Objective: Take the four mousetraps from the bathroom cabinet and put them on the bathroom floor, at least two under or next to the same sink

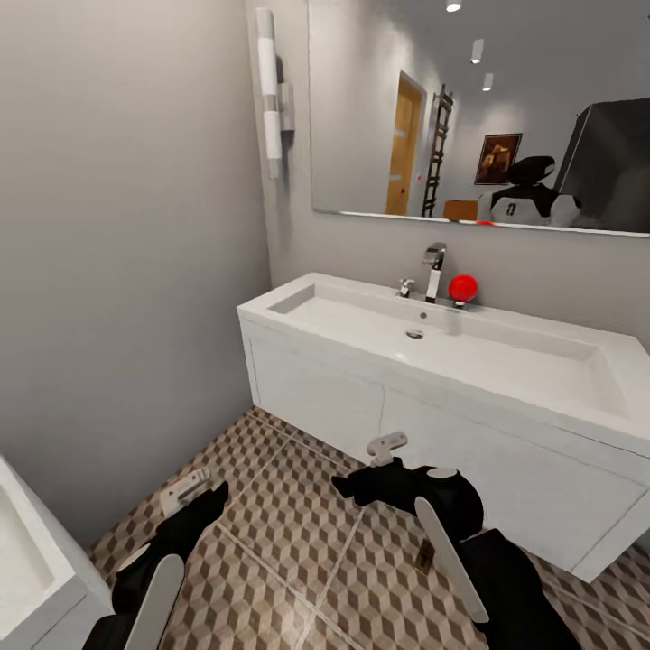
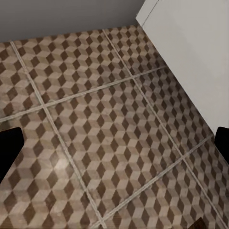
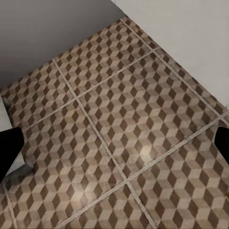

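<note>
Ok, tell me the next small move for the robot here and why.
Probably back the base away and turn to look for the cabinet and another trap. The left gripper and right gripper hang open over the bathroom floor with nothing between their fingers, and what looks like one mousetrap already lies on the tiles in front of the sink.

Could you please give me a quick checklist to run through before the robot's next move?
1. Left gripper open with nothing between the fingers: ok.
2. Right gripper open with nothing between the fingers: ok.
3. A mousetrap on the bathroom floor: ok; a small tan piece lies flat on the tiles.
4. That mousetrap next to the sink: ok, it lies just in front of the vanity.
5. At least two mousetraps by the sink: cannot tell; I count one.
6. Way to the cabinet: cannot tell.
</note>
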You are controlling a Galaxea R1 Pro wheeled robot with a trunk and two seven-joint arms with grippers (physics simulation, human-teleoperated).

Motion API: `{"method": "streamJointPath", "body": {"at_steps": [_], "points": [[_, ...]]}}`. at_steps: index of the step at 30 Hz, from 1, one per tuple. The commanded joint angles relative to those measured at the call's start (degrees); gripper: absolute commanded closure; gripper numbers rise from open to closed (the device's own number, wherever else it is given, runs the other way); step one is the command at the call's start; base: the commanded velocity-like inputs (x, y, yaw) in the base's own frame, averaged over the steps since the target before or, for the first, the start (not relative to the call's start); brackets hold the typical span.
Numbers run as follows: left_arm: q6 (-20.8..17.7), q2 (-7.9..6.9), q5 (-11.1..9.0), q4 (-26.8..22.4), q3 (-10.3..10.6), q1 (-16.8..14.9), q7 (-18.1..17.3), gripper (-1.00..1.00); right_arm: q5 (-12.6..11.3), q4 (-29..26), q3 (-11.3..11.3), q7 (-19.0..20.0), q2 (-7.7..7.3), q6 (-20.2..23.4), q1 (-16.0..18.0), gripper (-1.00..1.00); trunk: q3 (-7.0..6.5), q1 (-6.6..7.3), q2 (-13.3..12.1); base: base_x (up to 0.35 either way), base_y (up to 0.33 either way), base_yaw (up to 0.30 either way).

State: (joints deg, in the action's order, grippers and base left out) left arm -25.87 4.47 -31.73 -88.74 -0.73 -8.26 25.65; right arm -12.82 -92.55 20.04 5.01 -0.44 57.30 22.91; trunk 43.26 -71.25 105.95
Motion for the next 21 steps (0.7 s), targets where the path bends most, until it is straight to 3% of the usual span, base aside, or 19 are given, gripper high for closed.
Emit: {"method": "streamJointPath", "body": {"at_steps": [1, 21], "points": [[0.0, 0.00, 0.0, 0.0, 0.0, 0.0, 0.0, -1.00, 0.0, 0.0, 0.0, 0.0, 0.00, 0.0, 0.0, -1.00, -0.15, 0.23, -0.4, 0.000, 0.000, 0.281], [0.0, 0.01, 0.0, -0.1, 0.0, 0.0, 0.0, -1.00, 0.0, 0.0, 0.0, 0.0, 0.00, 0.1, 0.0, -1.00, -3.12, 4.62, -8.4, 0.000, 0.000, 0.281]]}}
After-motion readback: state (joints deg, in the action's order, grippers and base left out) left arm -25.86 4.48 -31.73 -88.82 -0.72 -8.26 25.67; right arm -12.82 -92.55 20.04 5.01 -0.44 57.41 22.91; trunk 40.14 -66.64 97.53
